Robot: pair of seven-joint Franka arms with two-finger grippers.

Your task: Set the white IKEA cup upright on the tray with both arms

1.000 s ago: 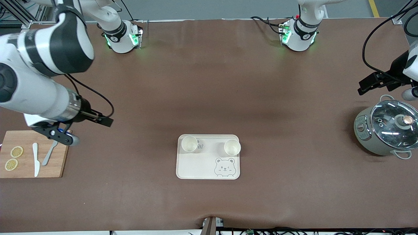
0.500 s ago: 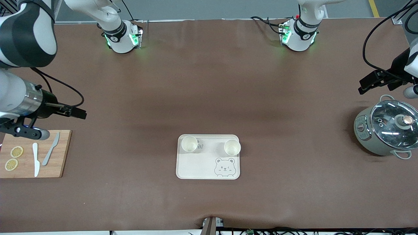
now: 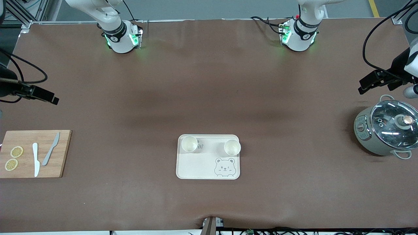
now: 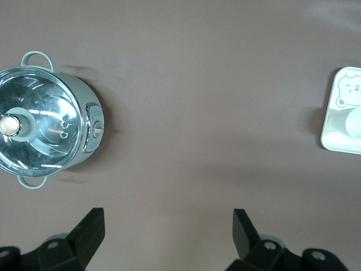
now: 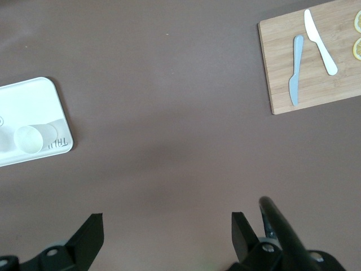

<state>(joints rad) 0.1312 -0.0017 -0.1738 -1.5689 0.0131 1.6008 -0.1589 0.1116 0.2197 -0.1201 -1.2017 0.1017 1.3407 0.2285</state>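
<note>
Both grippers, the left gripper (image 4: 167,234) and the right gripper (image 5: 166,237), are hanging open and empty over the table's two ends, while two light, rigid, probably slippery cups (image 3: 189,143) (image 3: 232,147), best pinched at the rim, are standing upright on the tray (image 3: 196,166).

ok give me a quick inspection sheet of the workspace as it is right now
Surface: brown table, bare between the items.
Job's things: cream tray with bear drawing; two white cups upright on it, one toward the right arm's end, the other toward the left arm's end.
Clutter: wooden cutting board with two lemon slices, a white knife and a grey knife; grey-green pot with glass lid.
Grippers: left gripper open, over bare table beside the pot; right gripper open, over bare table between tray and board. Both empty.
Cables: black cables on both arms.
Surroundings: grey floor past the table.
</note>
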